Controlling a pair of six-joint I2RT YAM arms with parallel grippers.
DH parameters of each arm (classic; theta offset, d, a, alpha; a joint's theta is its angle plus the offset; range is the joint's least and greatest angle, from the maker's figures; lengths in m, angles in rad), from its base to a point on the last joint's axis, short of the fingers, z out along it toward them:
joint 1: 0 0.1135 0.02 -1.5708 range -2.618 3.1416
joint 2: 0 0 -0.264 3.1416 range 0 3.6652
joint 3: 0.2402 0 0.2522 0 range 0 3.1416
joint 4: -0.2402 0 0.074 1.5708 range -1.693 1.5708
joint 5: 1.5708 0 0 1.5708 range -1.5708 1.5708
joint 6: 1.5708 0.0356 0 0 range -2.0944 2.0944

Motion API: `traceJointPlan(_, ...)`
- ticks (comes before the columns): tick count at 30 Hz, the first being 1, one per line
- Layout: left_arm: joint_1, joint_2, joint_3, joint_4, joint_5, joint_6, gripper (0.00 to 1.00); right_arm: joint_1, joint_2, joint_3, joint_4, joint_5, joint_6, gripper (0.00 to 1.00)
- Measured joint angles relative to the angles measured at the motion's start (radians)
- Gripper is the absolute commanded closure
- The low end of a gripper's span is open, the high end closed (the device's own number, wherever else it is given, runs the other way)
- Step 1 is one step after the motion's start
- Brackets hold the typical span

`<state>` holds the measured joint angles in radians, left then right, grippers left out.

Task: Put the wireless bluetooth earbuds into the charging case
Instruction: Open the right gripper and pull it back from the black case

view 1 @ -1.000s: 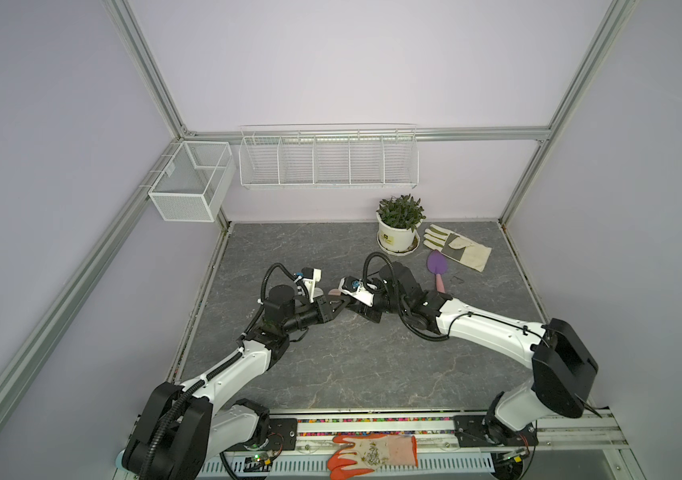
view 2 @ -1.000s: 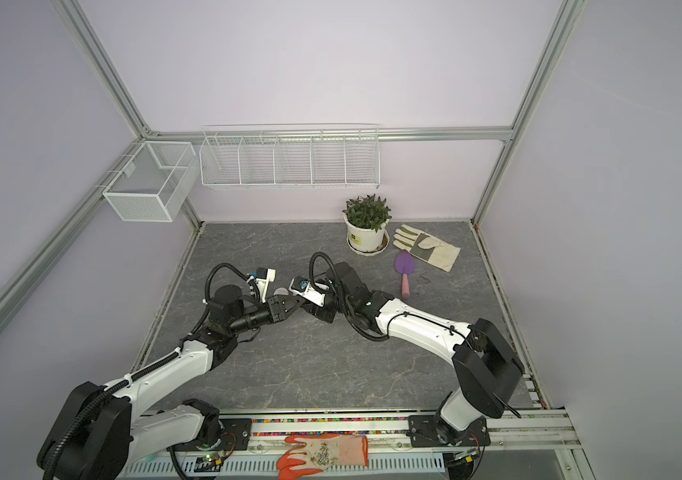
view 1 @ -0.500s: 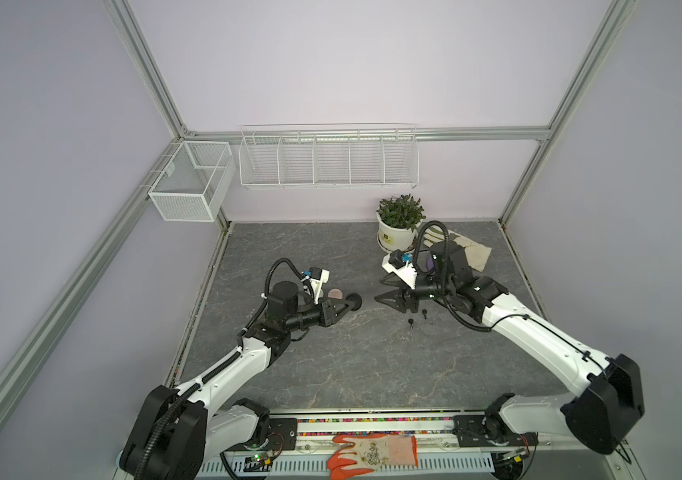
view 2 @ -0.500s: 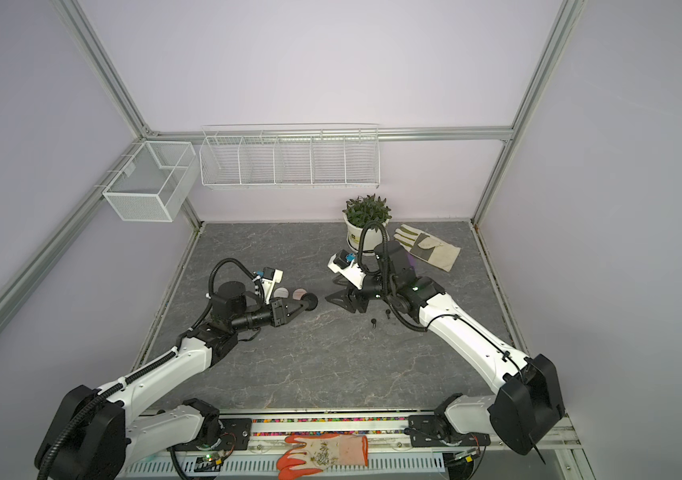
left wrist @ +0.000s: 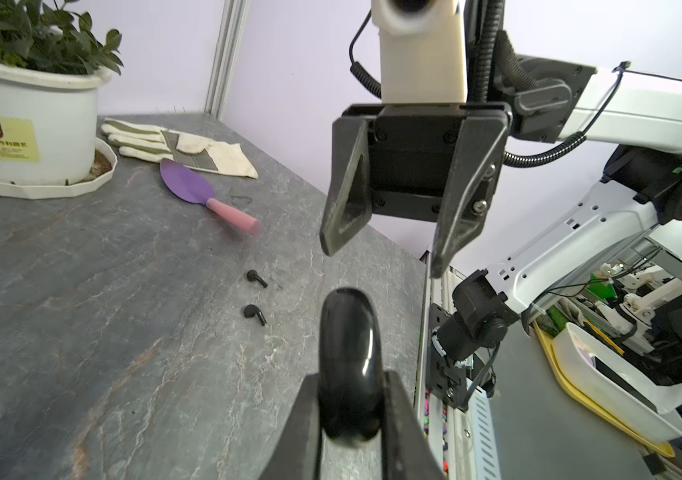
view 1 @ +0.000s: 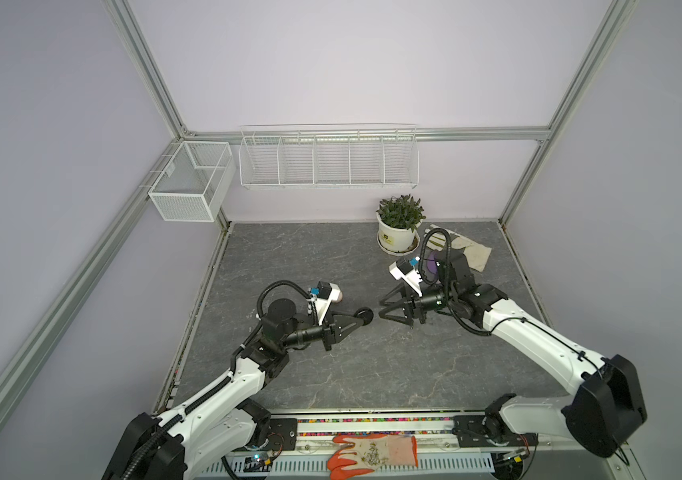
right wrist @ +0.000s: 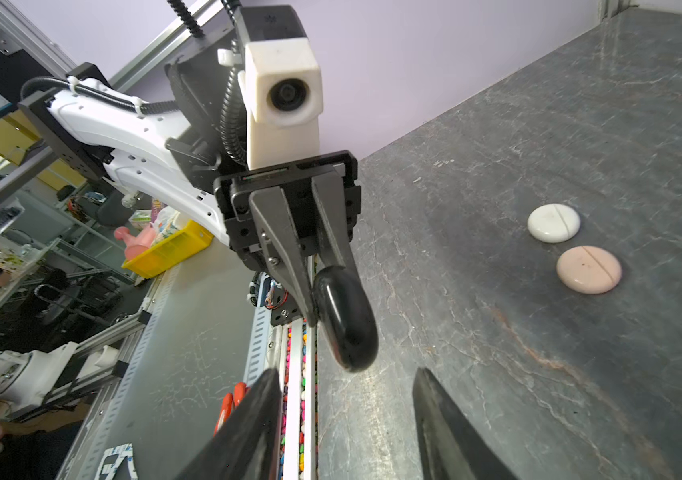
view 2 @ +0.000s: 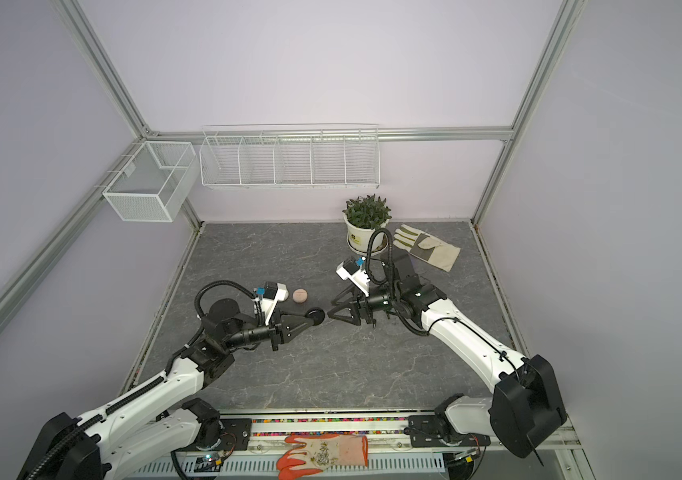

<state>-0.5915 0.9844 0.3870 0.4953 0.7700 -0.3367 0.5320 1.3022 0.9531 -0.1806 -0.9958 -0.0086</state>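
My left gripper (view 1: pixel 358 318) is shut on a black round charging case (left wrist: pixel 349 357), held edge-up well above the table; the case also shows in a top view (view 2: pixel 315 314) and in the right wrist view (right wrist: pixel 345 320). Facing it a short way to the right, my right gripper (view 1: pixel 380 308) stands open and empty, its jaws spread wide in the left wrist view (left wrist: pixel 383 259). Two black wireless bluetooth earbuds (left wrist: pixel 256 277) (left wrist: pixel 254 313) lie loose on the grey table beneath the right gripper. Both have short stems.
A pink round case (view 2: pixel 300 295) and a white one (right wrist: pixel 553 222) lie closed behind the left gripper. A potted plant (view 1: pixel 398 226), a work glove (view 2: pixel 428 248) and a purple trowel (left wrist: pixel 192 187) sit at the back right. Wire baskets (view 1: pixel 327 156) hang on the back wall.
A second ago both grippers met at the case. The right gripper has since pulled back to the right, two black earbuds now lie under it, and the left keeps the case.
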Motion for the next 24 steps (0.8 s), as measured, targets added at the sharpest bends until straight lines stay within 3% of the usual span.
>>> traceJointPlan(8, -0.001, 0.065, -0.028, 0.197, -0.015, -0.05, 1.0, 0.005, -0.034, -0.019, 0.13, -0.037, 0.086, 0.44)
traceJointPlan(16, -0.003, 0.13, -0.089, 0.513, -0.142, -0.214, 1.0, 0.013, -0.02, -0.187, 0.609, 0.037, 0.375, 0.4)
traceJointPlan(20, -0.004, 0.181, -0.089, 0.621, -0.166, -0.283, 1.0, 0.016, 0.055, -0.189, 0.86, 0.043, 0.521, 0.39)
traceJointPlan(24, -0.005, 0.228, -0.089, 0.725, -0.172, -0.336, 1.0, 0.034, 0.14, -0.173, 0.995, 0.036, 0.61, 0.42)
